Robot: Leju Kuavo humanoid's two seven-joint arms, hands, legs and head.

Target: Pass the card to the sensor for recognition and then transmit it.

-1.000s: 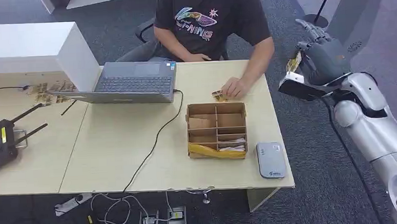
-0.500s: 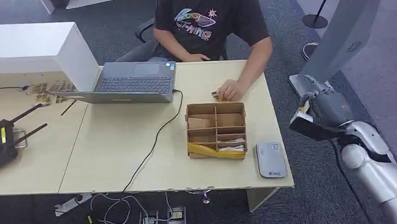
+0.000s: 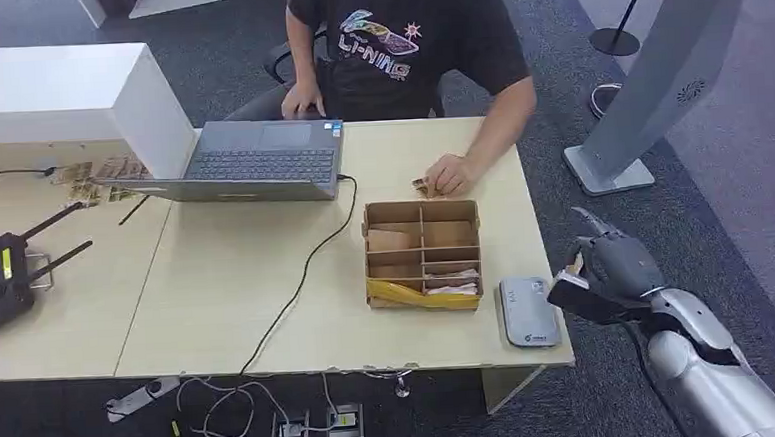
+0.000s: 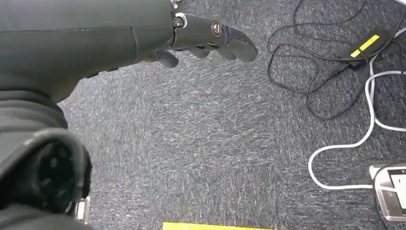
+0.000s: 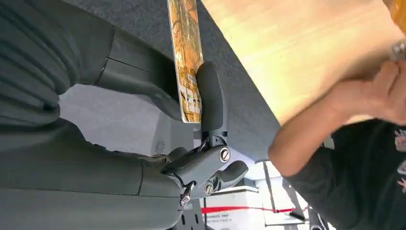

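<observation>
Pinched by its edge in the right hand (image 3: 614, 267), the thin, stiff, slippery-looking card (image 5: 186, 57) is held just right of the reader (image 3: 528, 312); the left hand (image 4: 210, 40) hangs empty, fingers loosely curled.

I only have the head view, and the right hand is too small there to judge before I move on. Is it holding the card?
Observer: Yes. In the right wrist view the right hand pinches the orange patterned card between its thick thumb and a darker finger.
Operator: Is the card over the table yet?
Observer: Not that I can see. It shows against dark carpet, beside the edge of the pale wooden table.
Operator: And the left hand?
Observer: The left hand holds nothing. It hangs above grey carpet where black and white cables lie.
</observation>
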